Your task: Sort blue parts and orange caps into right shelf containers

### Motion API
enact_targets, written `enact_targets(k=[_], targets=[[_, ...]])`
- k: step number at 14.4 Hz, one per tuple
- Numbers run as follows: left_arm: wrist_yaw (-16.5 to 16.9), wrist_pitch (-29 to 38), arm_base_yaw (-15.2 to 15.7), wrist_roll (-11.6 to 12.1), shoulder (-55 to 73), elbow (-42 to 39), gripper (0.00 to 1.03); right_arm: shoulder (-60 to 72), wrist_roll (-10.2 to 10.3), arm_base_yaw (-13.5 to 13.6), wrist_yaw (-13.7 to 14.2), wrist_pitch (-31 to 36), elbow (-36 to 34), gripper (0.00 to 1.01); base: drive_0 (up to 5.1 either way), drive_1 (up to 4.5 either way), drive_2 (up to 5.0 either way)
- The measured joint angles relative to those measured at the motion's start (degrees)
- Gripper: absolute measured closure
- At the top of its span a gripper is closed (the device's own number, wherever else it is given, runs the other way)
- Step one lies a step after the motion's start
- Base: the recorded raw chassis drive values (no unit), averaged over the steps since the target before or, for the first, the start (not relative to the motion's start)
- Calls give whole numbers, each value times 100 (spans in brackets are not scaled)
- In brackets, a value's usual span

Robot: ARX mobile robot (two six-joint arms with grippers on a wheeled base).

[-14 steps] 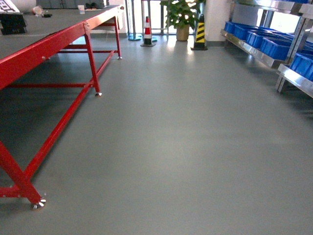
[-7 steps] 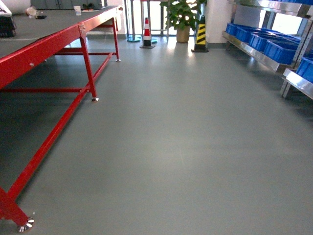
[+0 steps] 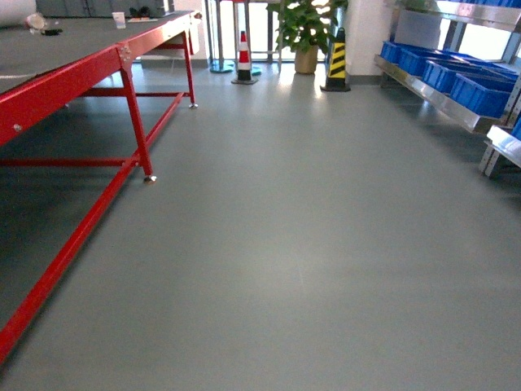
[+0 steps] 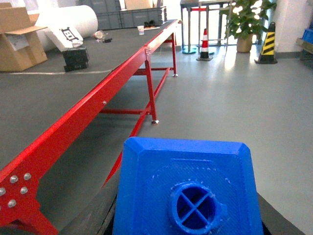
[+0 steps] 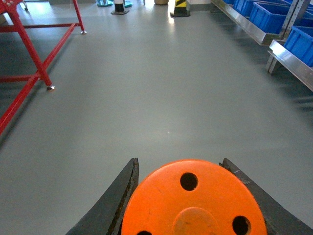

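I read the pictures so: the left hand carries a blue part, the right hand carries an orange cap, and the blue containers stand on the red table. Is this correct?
Not quite. The containers stand on the right shelf, not on the red table; the head view shows this. The rest holds: the left hand carries a blue part and the right hand an orange cap.

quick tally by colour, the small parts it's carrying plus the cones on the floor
blue part: 1
orange cap: 1
red-and-white cone: 1
yellow-and-black cone: 1
total: 4
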Motion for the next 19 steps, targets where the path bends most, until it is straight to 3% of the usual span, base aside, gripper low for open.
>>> enact_targets(k=[19], targets=[[4, -2, 2, 0, 2, 0, 59, 9, 0, 0, -13, -17, 0, 58, 1, 433, -431]])
